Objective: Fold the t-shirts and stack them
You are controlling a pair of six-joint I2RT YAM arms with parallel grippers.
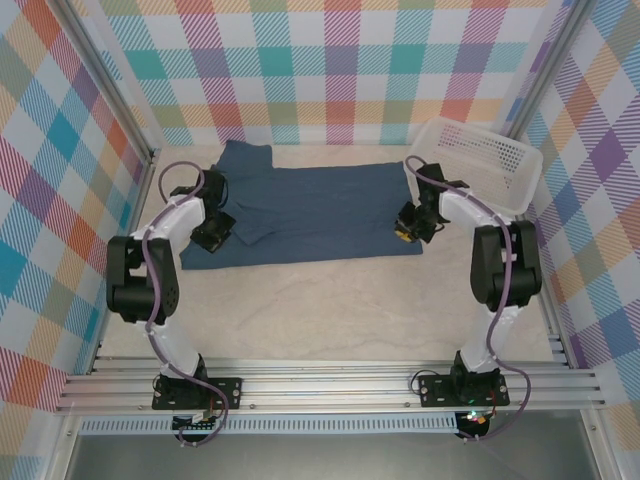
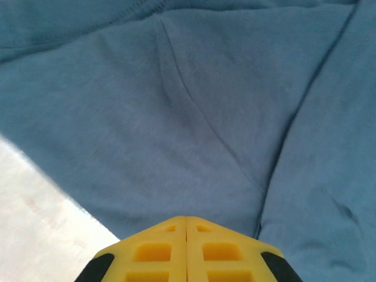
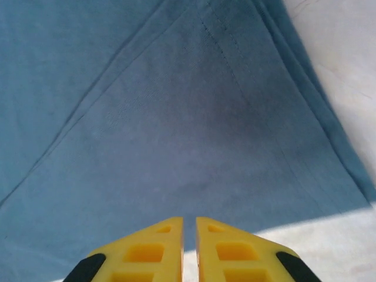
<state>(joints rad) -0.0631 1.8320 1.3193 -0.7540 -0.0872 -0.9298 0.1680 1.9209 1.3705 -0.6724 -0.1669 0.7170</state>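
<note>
The dark slate-blue t-shirt (image 1: pixel 320 215) lies spread flat across the back of the table, one sleeve at its left end pointing to the back wall. My left gripper (image 1: pixel 212 235) hangs over the shirt's near left part. In the left wrist view its yellow fingers (image 2: pixel 186 218) meet with nothing between them, just above creased cloth (image 2: pixel 205 106). My right gripper (image 1: pixel 408 225) is over the shirt's near right corner. Its fingers (image 3: pixel 189 218) are a narrow slit apart, empty, above the hem (image 3: pixel 176 117).
A white perforated basket (image 1: pixel 480 160) stands at the back right, close to the right arm's elbow. Bare pale tabletop (image 1: pixel 320 310) lies between the shirt and the arm bases. Checked walls enclose the left, back and right sides.
</note>
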